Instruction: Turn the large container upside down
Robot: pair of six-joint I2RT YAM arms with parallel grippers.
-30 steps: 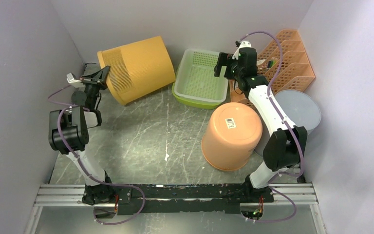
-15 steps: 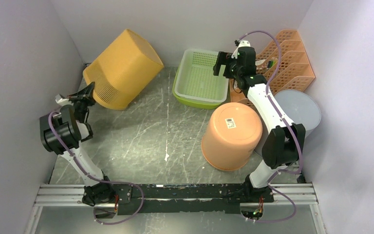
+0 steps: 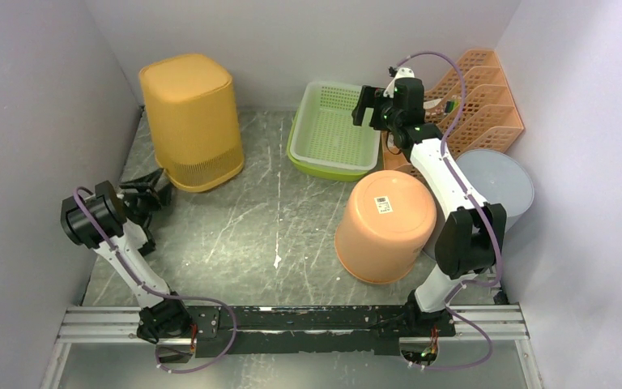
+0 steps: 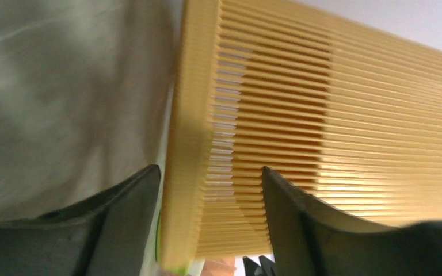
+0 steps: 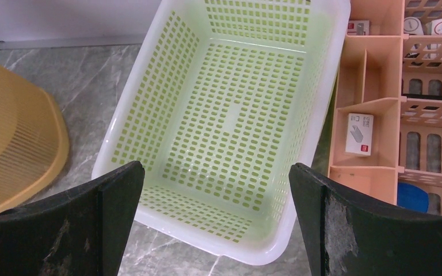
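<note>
The large container [image 3: 190,121] is a yellow slatted bin tilted nearly bottom up at the back left, with its near rim still off the table. My left gripper [image 3: 155,185] is low beside that rim, at its near-left corner. In the left wrist view the container [image 4: 351,115] fills the right part of the frame, and its rim edge lies between the fingers of the open left gripper [image 4: 208,170] with gaps on both sides. My right gripper [image 3: 363,105] hangs wide open over the green basket [image 3: 332,130], holding nothing. The right wrist view shows the right gripper [image 5: 216,167] above the basket [image 5: 230,115].
An orange bucket [image 3: 385,223] stands upside down at centre right, next to a grey-blue round bin [image 3: 498,182]. An orange organiser [image 3: 482,97] with small boxes sits at the back right; it also shows in the right wrist view [image 5: 374,115]. Walls close in on three sides.
The yellow container has swung from lying on its side to nearly bottom up. My left gripper, shut on its rim before, has come down toward the near side and opened. The right arm stayed put.
</note>
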